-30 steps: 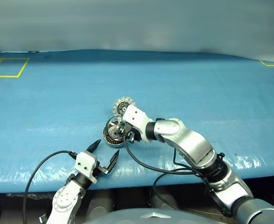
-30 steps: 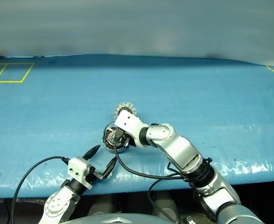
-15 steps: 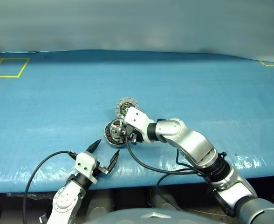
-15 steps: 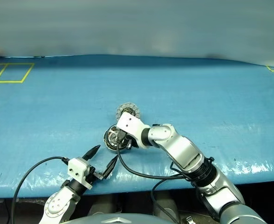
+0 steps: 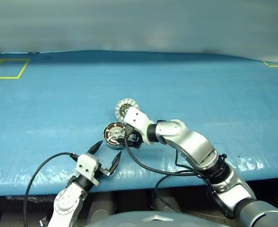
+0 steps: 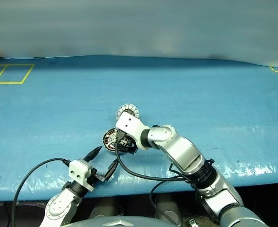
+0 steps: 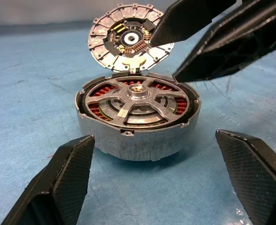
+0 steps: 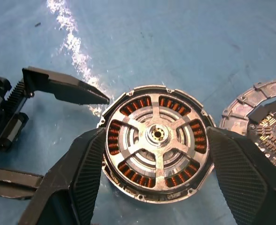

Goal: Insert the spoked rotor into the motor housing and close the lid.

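Copper windings show between the spokes: spoked rotor (image 7: 140,101) sits seated in motor housing (image 7: 138,140) on blue desk (image 5: 214,94). Lid (image 7: 128,38) stands hinged up behind. Right tool (image 8: 154,187) spread, straddling housing, gripping nothing. Left tool (image 5: 103,155) spread, near. Insertion looks done; next, tip lid down. One rotor, housing, lid.

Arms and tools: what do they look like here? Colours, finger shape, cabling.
Both arms are silver-grey with rounded segments and black joint bands. Each wrist ends in a white block carrying the tool. Left tool and right tool each have two black, tapered fingers with finely cross-hatched pads. A toothed black rack shows at the left tool's base. A black cable loops from each wrist.
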You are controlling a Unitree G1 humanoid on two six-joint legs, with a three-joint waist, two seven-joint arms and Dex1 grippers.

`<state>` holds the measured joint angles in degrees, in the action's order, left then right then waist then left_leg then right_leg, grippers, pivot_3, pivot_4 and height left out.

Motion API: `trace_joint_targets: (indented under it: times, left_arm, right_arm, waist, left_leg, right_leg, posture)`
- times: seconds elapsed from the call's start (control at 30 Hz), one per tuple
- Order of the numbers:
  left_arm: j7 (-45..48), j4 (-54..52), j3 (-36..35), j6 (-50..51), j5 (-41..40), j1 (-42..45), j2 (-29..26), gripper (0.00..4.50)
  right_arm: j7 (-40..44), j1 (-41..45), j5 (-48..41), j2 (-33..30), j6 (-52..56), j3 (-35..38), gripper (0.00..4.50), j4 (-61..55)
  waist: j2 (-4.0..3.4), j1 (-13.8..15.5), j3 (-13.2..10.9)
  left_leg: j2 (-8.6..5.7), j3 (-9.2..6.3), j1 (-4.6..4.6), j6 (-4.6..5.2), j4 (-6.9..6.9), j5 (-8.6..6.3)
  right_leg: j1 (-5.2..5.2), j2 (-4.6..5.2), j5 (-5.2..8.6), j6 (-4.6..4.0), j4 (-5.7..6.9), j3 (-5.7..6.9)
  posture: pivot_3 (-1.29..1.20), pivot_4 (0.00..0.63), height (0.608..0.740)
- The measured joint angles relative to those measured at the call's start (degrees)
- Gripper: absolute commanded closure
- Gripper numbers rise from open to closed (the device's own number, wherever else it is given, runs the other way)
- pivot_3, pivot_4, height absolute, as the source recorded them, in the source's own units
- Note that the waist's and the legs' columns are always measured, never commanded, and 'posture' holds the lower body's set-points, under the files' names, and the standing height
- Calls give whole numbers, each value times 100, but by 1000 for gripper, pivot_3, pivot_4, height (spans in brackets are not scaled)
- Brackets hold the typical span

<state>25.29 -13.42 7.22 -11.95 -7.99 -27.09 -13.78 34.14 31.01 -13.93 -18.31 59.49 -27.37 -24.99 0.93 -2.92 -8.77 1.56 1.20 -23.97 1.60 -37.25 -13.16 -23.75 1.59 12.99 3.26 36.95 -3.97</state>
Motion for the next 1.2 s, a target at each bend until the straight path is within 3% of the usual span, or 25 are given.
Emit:
trace_joint_targets:
  times: [0.03,0.13,0.33,0.43,0.67,0.87,1.03,1.2]
  left_arm:
    - [7,17,-3,-19,-1,-5,-1,0]
    - [35,71,-10,-89,-7,-11,-5,0]
    - [76,135,-60,-148,-27,-57,-15,0]
    - [104,164,-60,-154,-43,-19,-21,0]
    - [100,212,-52,-241,-25,136,0,0]
    - [66,216,-11,-239,11,153,21,0]
    - [-19,204,20,-234,23,134,35,0]
    - [-54,169,25,-216,29,58,34,0]
  right_arm:
    - [-44,7,-64,51,81,147,877,-94]
    - [-216,-37,-222,226,210,552,1492,-317]
    - [-323,-517,-335,215,-720,1338,3502,-266]
    - [-402,-156,-93,-7,-1523,1720,4474,627]
    - [-527,1126,758,-95,-2855,1716,4474,3734]
    - [261,1802,1120,385,-4137,1254,4474,5769]
    - [1002,2167,1083,674,-4683,1234,4474,6828]
    - [1877,2280,817,765,-4544,1472,4474,7360]
  waist:
    - [0,0,0]
    - [1,0,1]
    - [1,5,0]
    - [-1,-17,0]
    - [-1,-77,0]
    - [-3,-71,-2]
    - [-3,-47,-2]
    - [-5,-56,-3]
  left_leg:
    - [0,-1,0,0,0,0]
    - [1,-1,0,0,1,0]
    - [-4,2,-1,0,-1,0]
    - [0,8,10,0,-7,1]
    - [3,23,13,0,8,2]
    - [4,37,7,3,16,-2]
    - [3,29,10,3,7,-2]
    - [4,20,12,3,5,-2]
  right_leg:
    - [0,0,0,0,0,0]
    - [0,0,0,0,0,1]
    - [1,3,0,2,-3,0]
    - [7,1,-3,7,0,-1]
    - [6,-10,-10,1,1,-4]
    - [-1,-8,-26,32,-4,-3]
    - [5,-2,-14,11,-3,-4]
    - [5,-2,-14,10,0,-5]
  posture:
    - [0,150,740]
    - [0,150,740]
    - [0,150,740]
    - [0,150,740]
    - [0,150,740]
    - [0,150,740]
    - [0,150,740]
    - [0,150,740]
